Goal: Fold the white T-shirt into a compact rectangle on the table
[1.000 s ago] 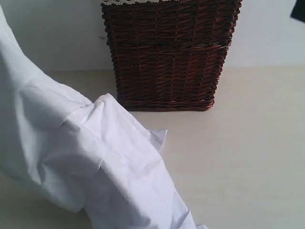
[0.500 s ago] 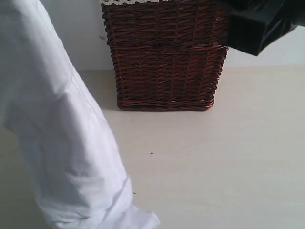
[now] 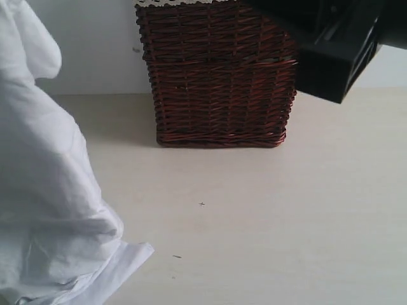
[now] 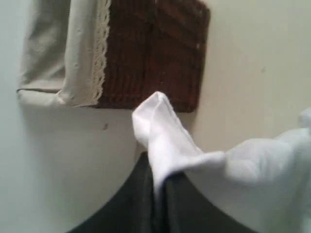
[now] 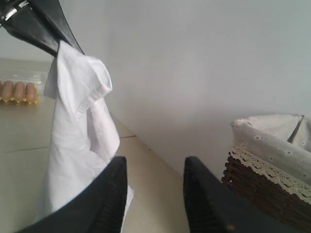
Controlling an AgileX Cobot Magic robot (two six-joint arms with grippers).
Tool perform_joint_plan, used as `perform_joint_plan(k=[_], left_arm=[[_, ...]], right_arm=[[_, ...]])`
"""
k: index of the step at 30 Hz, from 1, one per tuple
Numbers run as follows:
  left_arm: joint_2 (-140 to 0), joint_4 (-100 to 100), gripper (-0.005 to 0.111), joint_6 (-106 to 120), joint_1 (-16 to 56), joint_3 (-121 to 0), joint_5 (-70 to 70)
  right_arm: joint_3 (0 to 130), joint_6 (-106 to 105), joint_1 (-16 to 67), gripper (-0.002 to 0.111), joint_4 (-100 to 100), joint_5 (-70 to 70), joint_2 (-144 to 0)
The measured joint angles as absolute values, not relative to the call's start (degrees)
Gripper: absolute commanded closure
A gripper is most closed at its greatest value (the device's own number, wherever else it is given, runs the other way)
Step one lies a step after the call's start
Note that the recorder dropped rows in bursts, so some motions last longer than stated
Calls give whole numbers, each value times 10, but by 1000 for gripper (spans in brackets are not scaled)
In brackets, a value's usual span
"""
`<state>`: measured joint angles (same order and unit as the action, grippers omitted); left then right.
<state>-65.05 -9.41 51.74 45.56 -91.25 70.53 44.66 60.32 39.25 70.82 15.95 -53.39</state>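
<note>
The white T-shirt [image 3: 44, 190] hangs at the far left of the exterior view, its lower end bunched on the table [image 3: 273, 216]. My left gripper [image 4: 158, 172] is shut on a fold of the white T-shirt [image 4: 165, 136] and holds it up; the right wrist view shows that gripper [image 5: 56, 46] pinching the white T-shirt [image 5: 77, 141] from above. My right gripper [image 5: 154, 165] is open and empty, well above the table, pointing toward the hanging cloth. Its dark body [image 3: 331, 51] shows at the upper right of the exterior view. The shirt's lettering is hidden.
A dark wicker basket [image 3: 219, 76] with a grey lace-trimmed lining [image 5: 272, 136] stands at the back against a pale wall. An egg carton [image 5: 18, 92] lies far off on the table. Small dark specks [image 3: 201, 204] mark the beige surface.
The T-shirt has been lifted and swung left, off the middle of the table. My right arm has come into the exterior view from the upper right and moved further in.
</note>
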Motion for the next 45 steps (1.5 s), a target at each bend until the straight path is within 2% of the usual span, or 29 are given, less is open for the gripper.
perform_joint_plan(k=[8,14,20,24,28,41,43,45], left_arm=[[-660,91,107,561,457,-897,707],[-668,-68,107,460,457,-894,687],[-661,-145,107,373,456,-894,610],[-657,-139,107,368,456,-894,611],[-657,-155,107,366,456,-894,621],[-657,-163,107,364,456,-894,620],[-657,-163,107,364,456,-894,620],[-657,-163,107,364,456,-894,628]], right_arm=[[447,683,393,69,815,227,-544],[447,737,393,69,864,247,-548],[447,768,393,69,918,368,-622],[457,777,393,57,933,326,-711],[486,799,393,47,927,359,-775],[566,757,414,48,875,361,-896],[586,747,429,52,872,341,-918],[602,744,441,64,870,314,-935]])
